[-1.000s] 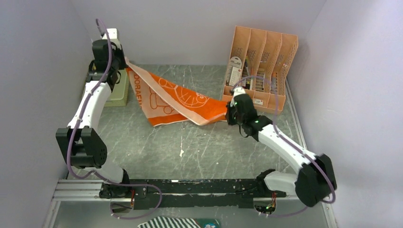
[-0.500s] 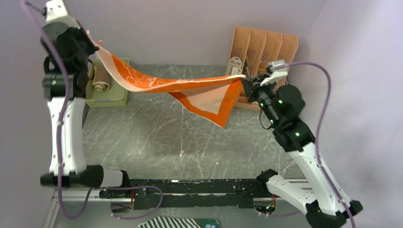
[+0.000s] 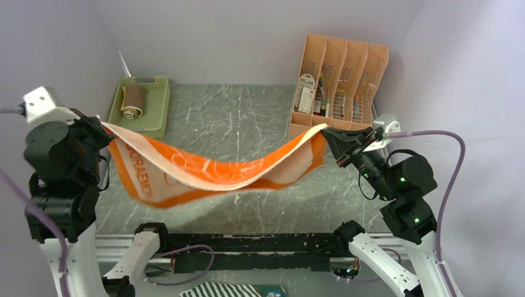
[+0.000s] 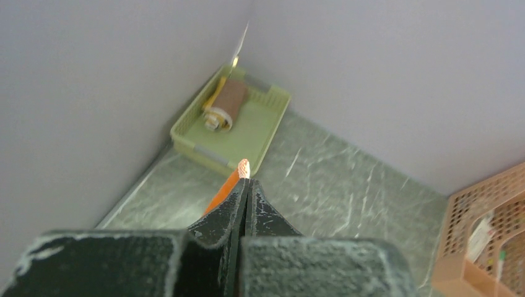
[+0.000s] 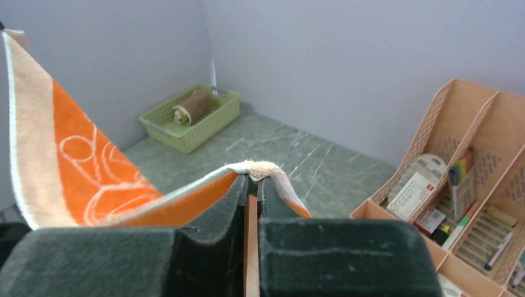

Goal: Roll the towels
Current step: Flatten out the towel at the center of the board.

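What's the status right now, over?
Both shut on towel: left gripper one end, right gripper the other. It sags between them. Rolled small towel sits in basket. Nothing in the way.

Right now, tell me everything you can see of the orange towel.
The orange towel is soft terry-looking cloth, orange with peach bands, white cartoon outlines and partial lettering near the left gripper's end. Unrolled, it hangs between both arms, sagging in the middle. The left gripper is shut on one end, the right gripper on the other. Whether its lowest edge meets the table is unclear.
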{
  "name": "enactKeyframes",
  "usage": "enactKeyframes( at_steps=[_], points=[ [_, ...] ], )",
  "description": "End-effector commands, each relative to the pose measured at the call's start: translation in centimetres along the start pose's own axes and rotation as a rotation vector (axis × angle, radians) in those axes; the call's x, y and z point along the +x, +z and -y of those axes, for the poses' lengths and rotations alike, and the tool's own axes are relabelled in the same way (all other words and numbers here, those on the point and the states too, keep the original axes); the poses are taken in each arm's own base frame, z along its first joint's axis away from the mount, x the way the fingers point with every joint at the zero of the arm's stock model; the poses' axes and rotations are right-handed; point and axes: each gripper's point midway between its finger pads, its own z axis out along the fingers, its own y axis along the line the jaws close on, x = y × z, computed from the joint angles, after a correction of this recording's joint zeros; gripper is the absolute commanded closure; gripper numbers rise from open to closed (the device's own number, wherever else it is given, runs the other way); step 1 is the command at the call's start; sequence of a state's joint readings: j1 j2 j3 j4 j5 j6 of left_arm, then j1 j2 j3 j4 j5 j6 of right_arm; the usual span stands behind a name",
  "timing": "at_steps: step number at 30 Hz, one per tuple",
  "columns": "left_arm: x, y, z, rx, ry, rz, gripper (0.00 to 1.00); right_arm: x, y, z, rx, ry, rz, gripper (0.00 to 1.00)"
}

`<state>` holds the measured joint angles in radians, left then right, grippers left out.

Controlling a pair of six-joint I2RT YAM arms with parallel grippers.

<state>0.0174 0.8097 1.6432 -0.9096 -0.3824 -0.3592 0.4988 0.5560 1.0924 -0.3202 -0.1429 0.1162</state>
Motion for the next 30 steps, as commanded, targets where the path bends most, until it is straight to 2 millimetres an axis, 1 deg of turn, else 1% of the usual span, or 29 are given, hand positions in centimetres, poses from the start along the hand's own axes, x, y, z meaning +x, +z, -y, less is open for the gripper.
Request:
enactKeyframes(
  at_steps=[1, 3, 6, 7, 8, 9, 10, 12, 15, 16, 17, 20, 21, 22, 26, 27, 28, 29, 30],
  points=[
    [5.7, 1.8, -2.1, -0.112, 0.062, -0.170, 0.93, 2.5, 0.5, -0.5, -0.038, 0.016, -0.047, 1.00],
    [7.4, 3.3, -2.2, -0.132, 0.081, -0.205, 0.93, 4.0, 1.5, 0.2, -0.009, 0.030, -0.083, 1.00],
    [11.1, 6.2, -2.9, -0.192, 0.102, -0.249, 0.93, 8.9, 3.7, 2.1, 0.082, 0.077, -0.201, 1.00],
    [12.2, 7.1, -3.3, -0.220, 0.097, -0.252, 0.93, 10.8, 4.6, 2.8, 0.118, 0.096, -0.255, 1.00],
    [13.1, 8.0, -3.5, -0.242, 0.082, -0.247, 0.93, 11.8, 5.1, 3.1, 0.141, 0.116, -0.276, 1.00],
    [14.1, 8.9, -3.6, -0.252, 0.074, -0.242, 0.93, 13.5, 6.0, 3.7, 0.170, 0.134, -0.311, 1.00],
    [15.1, 9.8, -3.8, -0.266, 0.070, -0.241, 0.93, 14.6, 6.8, 4.0, 0.184, 0.146, -0.318, 1.00],
    [16.7, 11.5, -4.4, -0.310, 0.066, -0.226, 0.93, 17.1, 8.2, 4.4, 0.195, 0.162, -0.342, 1.00],
    [19.0, 13.8, -5.3, -0.380, 0.113, -0.245, 0.93, 20.4, 10.6, 5.2, 0.207, 0.165, -0.389, 1.00],
    [19.5, 14.5, -5.6, -0.406, 0.134, -0.252, 0.93, 21.4, 11.5, 6.2, 0.231, 0.162, -0.403, 1.00],
    [20.1, 15.3, -5.9, -0.431, 0.160, -0.261, 0.93, 22.0, 12.5, 6.7, 0.235, 0.160, -0.411, 1.00],
    [21.0, 17.2, -6.5, -0.509, 0.220, -0.294, 0.93, 23.9, 15.5, 7.5, 0.218, 0.160, -0.439, 1.00],
    [20.8, 17.9, -7.2, -0.542, 0.233, -0.295, 0.93, 24.6, 16.4, 7.8, 0.215, 0.160, -0.451, 1.00],
    [20.6, 18.6, -7.5, -0.557, 0.243, -0.295, 0.93, 24.3, 17.7, 8.2, 0.208, 0.157, -0.443, 1.00],
    [19.7, 21.3, -7.7, -0.557, 0.241, -0.301, 0.93, 26.2, 21.5, 11.1, 0.224, 0.161, -0.473, 1.00],
    [19.3, 21.7, -7.6, -0.555, 0.233, -0.308, 0.92, 26.6, 22.3, 12.0, 0.226, 0.170, -0.486, 0.97],
    [18.6, 22.1, -7.2, -0.545, 0.221, -0.305, 0.87, 27.6, 22.9, 12.8, 0.223, 0.184, -0.513, 0.86],
    [18.4, 22.2, -7.0, -0.531, 0.213, -0.311, 0.81, 28.3, 23.6, 13.6, 0.218, 0.195, -0.528, 0.76],
    [17.9, 22.2, -6.4, -0.502, 0.199, -0.305, 0.69, 28.9, 24.3, 14.4, 0.222, 0.205, -0.534, 0.67]
  ],
)
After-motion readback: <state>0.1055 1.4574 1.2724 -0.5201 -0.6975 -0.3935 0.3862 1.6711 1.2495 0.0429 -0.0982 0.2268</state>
